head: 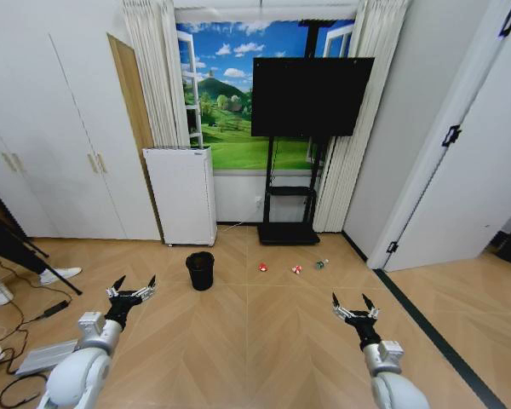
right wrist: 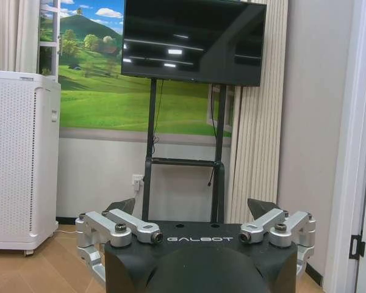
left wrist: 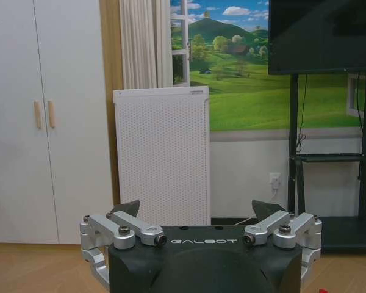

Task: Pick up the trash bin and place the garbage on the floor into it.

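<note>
The small black trash bin stands upright on the wooden floor ahead, left of centre. The garbage lies in a row to its right: a red-and-white scrap, a second one and a small green bottle. My left gripper hangs open above the floor, nearer to me than the bin and to its left. My right gripper is open too, nearer than the litter and right of it. Both wrist views show spread fingers holding nothing.
A white perforated appliance stands against the back wall behind the bin. A black TV on a wheeled stand sits behind the litter. Cables and a grey device lie at my left, beside a tripod leg and a person's shoes.
</note>
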